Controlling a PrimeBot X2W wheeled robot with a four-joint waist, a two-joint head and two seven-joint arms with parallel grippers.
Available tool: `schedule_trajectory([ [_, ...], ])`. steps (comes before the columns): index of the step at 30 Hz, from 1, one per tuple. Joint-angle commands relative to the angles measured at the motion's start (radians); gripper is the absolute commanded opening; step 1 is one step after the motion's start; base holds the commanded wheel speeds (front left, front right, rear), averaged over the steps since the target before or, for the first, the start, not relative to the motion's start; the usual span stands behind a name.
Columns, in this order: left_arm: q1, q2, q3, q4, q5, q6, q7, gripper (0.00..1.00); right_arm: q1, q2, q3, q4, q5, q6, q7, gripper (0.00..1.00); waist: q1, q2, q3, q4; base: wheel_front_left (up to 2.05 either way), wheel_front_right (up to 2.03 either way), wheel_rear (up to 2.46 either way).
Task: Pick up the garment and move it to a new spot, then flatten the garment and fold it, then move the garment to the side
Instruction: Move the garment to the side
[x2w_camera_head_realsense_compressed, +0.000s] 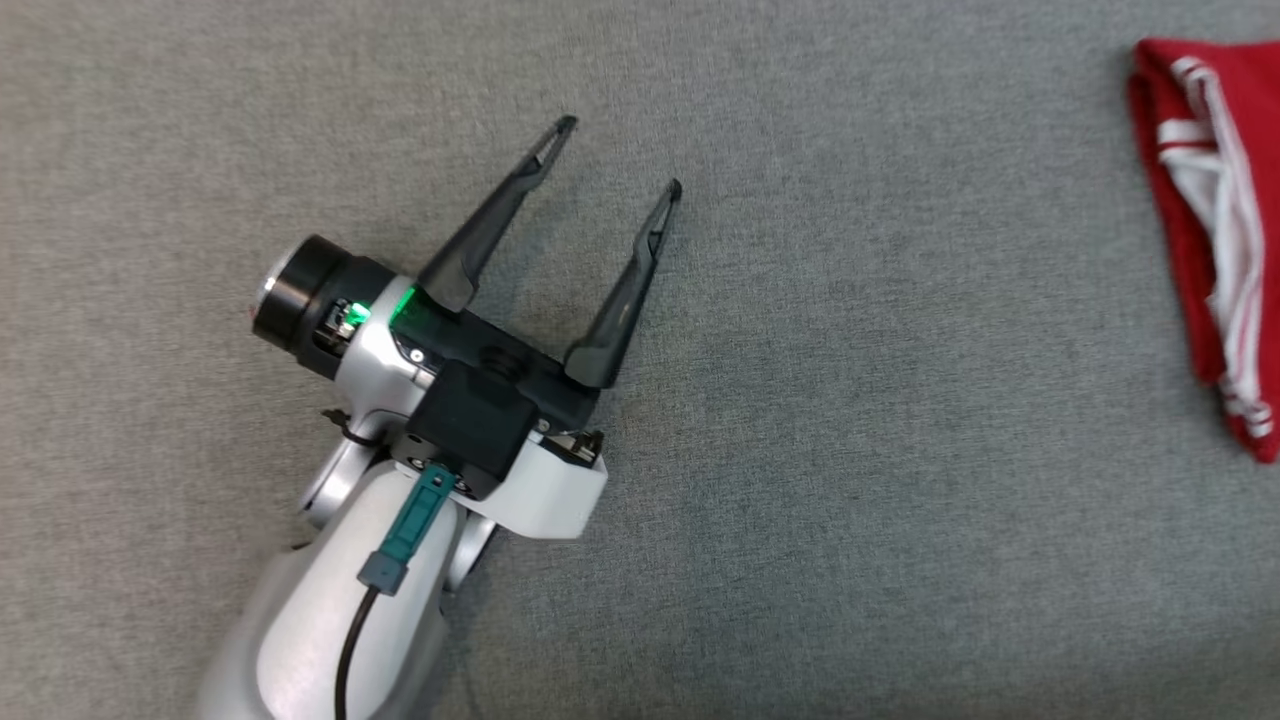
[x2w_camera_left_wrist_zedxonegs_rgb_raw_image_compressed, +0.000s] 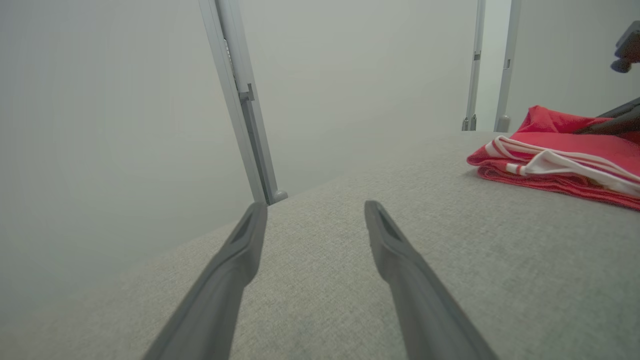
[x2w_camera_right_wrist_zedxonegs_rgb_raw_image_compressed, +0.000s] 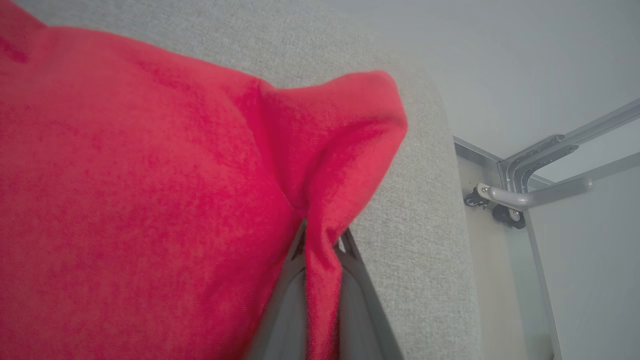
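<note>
The garment (x2w_camera_head_realsense_compressed: 1215, 230) is red with white stripes and lies folded at the right edge of the grey padded surface in the head view. In the left wrist view the garment (x2w_camera_left_wrist_zedxonegs_rgb_raw_image_compressed: 560, 157) rests at the right, with a dark finger (x2w_camera_left_wrist_zedxonegs_rgb_raw_image_compressed: 612, 122) of the other arm on it. My right gripper (x2w_camera_right_wrist_zedxonegs_rgb_raw_image_compressed: 322, 237) is shut on a pinched fold of the red garment (x2w_camera_right_wrist_zedxonegs_rgb_raw_image_compressed: 150, 200). My left gripper (x2w_camera_head_realsense_compressed: 620, 155) hovers open over bare fabric, well to the left of the garment, nothing between its fingers (x2w_camera_left_wrist_zedxonegs_rgb_raw_image_compressed: 245, 250).
The grey fabric surface (x2w_camera_head_realsense_compressed: 850, 480) spreads across the whole head view. Its far edge (x2w_camera_left_wrist_zedxonegs_rgb_raw_image_compressed: 350, 175) drops off toward metal frame posts (x2w_camera_left_wrist_zedxonegs_rgb_raw_image_compressed: 245, 110). A rounded corner of the surface (x2w_camera_right_wrist_zedxonegs_rgb_raw_image_compressed: 430, 165) and a metal leg with casters (x2w_camera_right_wrist_zedxonegs_rgb_raw_image_compressed: 505, 200) show beside the right gripper.
</note>
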Motion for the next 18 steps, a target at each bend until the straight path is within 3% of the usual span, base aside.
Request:
schedule_trajectory([
  [1,-0.026,0.012,0.007,-0.01,-0.007,0.005,0.0,1.0,-0.024,-0.02,-0.026,0.017,-0.019,-0.001,-0.012,0.0,0.0,0.0,0.046,-0.011,0.0,0.0,0.0],
  [6,-0.051,0.031,0.01,-0.034,-0.017,0.018,0.0,1.0,-0.042,-0.056,-0.118,0.083,-0.087,-0.001,-0.016,0.0,0.0,0.0,0.081,-0.007,0.0,0.0,0.0],
  [11,-0.056,0.037,0.005,-0.046,-0.027,0.03,0.001,1.0,-0.061,-0.047,-0.222,0.146,-0.141,-0.001,-0.03,0.0,0.0,0.0,0.099,0.0,0.0,0.0,0.0],
  [18,-0.05,0.039,-0.011,-0.047,-0.038,0.041,0.001,1.0,-0.08,-0.046,-0.292,0.174,-0.21,-0.001,-0.021,0.0,0.0,0.0,0.12,0.021,0.0,0.0,0.0],
])
